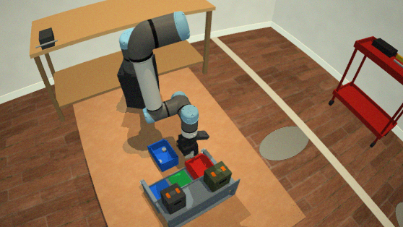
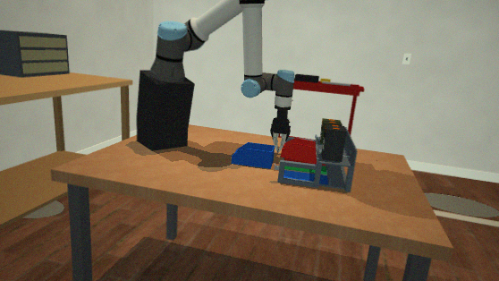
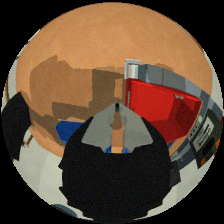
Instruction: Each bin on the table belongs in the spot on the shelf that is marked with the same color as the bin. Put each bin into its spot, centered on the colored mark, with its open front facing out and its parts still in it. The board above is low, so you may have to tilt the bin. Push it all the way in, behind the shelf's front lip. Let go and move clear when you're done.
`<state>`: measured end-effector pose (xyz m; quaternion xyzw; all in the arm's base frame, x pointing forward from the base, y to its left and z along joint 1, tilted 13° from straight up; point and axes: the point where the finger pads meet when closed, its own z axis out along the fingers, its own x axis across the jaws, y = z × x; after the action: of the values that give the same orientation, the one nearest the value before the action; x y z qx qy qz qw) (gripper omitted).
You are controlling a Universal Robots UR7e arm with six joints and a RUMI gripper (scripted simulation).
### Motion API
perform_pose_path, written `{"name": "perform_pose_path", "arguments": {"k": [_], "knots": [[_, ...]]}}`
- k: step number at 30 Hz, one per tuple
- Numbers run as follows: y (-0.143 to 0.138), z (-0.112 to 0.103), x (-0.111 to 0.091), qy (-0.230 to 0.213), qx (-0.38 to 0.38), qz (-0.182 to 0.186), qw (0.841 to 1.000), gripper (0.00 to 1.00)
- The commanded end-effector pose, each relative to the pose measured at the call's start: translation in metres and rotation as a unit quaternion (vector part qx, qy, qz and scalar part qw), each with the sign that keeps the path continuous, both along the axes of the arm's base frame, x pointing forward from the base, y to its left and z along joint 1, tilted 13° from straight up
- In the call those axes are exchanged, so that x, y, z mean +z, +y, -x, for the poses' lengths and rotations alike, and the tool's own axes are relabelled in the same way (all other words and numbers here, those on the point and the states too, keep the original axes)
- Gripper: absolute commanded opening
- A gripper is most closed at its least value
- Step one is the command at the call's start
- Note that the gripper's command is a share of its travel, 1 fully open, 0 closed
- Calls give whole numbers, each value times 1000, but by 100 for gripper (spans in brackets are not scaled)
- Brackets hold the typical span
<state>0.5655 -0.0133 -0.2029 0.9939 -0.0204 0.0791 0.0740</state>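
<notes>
The red bin (image 1: pixel 199 166) (image 2: pixel 300 149) (image 3: pixel 160 107) sits in the end spot of the grey shelf (image 1: pixel 202 206) (image 3: pixel 154 75), beside the olive box; any red mark is hidden. Whether it is fully behind the front lip is unclear. The green mark (image 1: pixel 179 178) and blue mark (image 1: pixel 158 190) are uncovered. The blue bin (image 1: pixel 157 156) (image 2: pixel 254 157) (image 3: pixel 69 131) stands on the table, with small pale parts inside. My gripper (image 1: pixel 191 155) (image 2: pixel 279 149) (image 3: pixel 117 103) is shut and empty, pointing down close beside the red bin's outer side, near the shelf's front.
A dark box (image 1: pixel 173 199) and an olive box (image 1: pixel 217 177) (image 3: pixel 204 137) stand on the shelf's upper board, behind the marked spots. The shelf's raised end walls flank the row. The blue bin is near the arm's side of the shelf.
</notes>
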Motion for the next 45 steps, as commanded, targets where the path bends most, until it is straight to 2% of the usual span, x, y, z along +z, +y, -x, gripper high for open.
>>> {"name": "perform_pose_path", "arguments": {"k": [1,45], "knots": [[0,-3,1,-1,0,0,1000,0],[0,-18,3,-1,0,0,1000,0]]}}
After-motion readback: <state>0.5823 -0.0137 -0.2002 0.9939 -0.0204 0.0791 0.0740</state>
